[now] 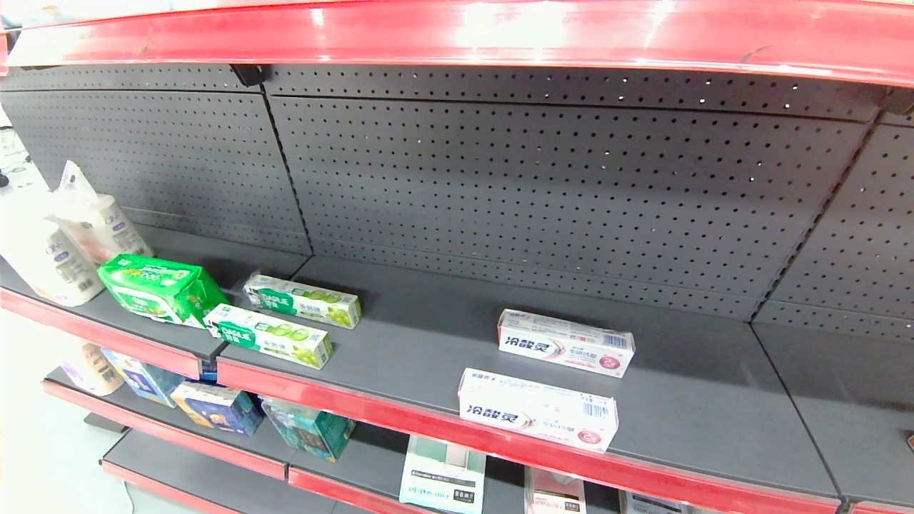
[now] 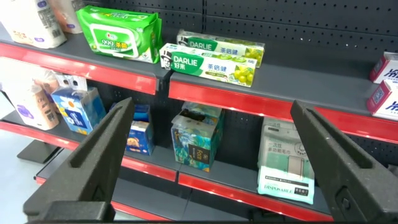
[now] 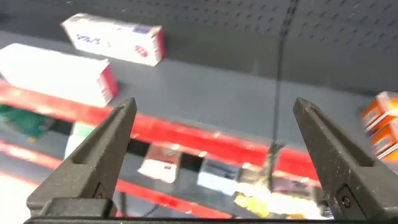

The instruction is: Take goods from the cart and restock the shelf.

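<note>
Dark grey metal shelf board with a red front lip (image 1: 428, 335), black pegboard behind. Mid-shelf there are two white-and-red toothpaste cartons lying flat, one at the lip (image 1: 537, 409) and one behind it (image 1: 565, 342), apart. To the left lie two green-and-white toothpaste cartons, front (image 1: 269, 335) and rear (image 1: 302, 300). Next left is a green soft wipes pack (image 1: 161, 288), then white refill pouches (image 1: 50, 264) at the far end. Left gripper (image 2: 211, 106) hangs in front of the lower tier, fingers spread wide, nothing between them; a teal patterned box (image 2: 198, 137) sits beyond. Right gripper (image 3: 214, 102) faces the bare shelf right of the white-and-red cartons, fingers also wide and empty. Orange boxes (image 3: 382, 124) are at the shelf's far right.
</note>
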`<state>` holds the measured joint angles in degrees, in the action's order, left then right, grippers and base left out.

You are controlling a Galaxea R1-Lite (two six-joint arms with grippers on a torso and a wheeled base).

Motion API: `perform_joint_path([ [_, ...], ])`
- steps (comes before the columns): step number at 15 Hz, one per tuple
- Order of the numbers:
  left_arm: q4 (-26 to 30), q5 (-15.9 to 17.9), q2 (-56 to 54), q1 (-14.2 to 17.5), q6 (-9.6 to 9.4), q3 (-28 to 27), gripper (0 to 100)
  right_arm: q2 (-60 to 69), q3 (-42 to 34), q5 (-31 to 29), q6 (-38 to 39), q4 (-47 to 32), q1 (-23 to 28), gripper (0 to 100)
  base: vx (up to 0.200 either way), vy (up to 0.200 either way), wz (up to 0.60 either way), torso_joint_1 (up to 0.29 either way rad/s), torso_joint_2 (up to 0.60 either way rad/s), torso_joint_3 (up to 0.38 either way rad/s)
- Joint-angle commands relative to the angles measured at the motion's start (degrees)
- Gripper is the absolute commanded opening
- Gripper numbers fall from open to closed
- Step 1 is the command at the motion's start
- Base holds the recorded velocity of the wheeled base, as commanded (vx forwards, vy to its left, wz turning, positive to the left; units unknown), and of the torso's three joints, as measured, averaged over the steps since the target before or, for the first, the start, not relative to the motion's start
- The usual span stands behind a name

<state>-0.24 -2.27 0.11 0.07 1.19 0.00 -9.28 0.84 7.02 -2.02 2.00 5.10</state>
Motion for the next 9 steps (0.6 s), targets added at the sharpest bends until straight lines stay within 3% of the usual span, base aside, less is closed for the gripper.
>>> perform_joint_path([
  [1, 0.0, 0.0, 0.0, 0.0, 0.04, -0.1, 100, 3.8, -0.1, 0.1, 0.2, -0.5, -4.9, 100, 0.000, 0.000, 0.00, 0.000, 0.00, 0.000],
  [2, 0.0, 0.0, 0.0, 0.0, -0.05, 0.0, 100, 5.3, -0.2, 0.0, 0.2, -0.3, -7.5, 100, 0.000, 0.000, 0.00, 0.000, 0.00, 0.000],
  [5, 0.0, 0.0, 0.0, 0.0, -0.05, 0.0, 100, 9.3, -0.4, -1.0, 0.0, -0.1, -5.0, 100, 0.000, 0.000, 0.00, 0.000, 0.00, 0.000],
  [7, 0.0, 0.0, 0.0, 0.0, 0.04, -0.1, 100, 9.3, -0.8, -9.0, 0.0, -1.5, -5.0, 100, 0.000, 0.000, 0.00, 0.000, 0.00, 0.000],
  [9, 0.0, 0.0, 0.1, 0.0, -0.49, 0.0, 100, 9.3, -0.8, -10.2, 2.4, -1.8, -5.0, 100, 0.000, 0.000, 0.00, 0.000, 0.00, 0.000],
])
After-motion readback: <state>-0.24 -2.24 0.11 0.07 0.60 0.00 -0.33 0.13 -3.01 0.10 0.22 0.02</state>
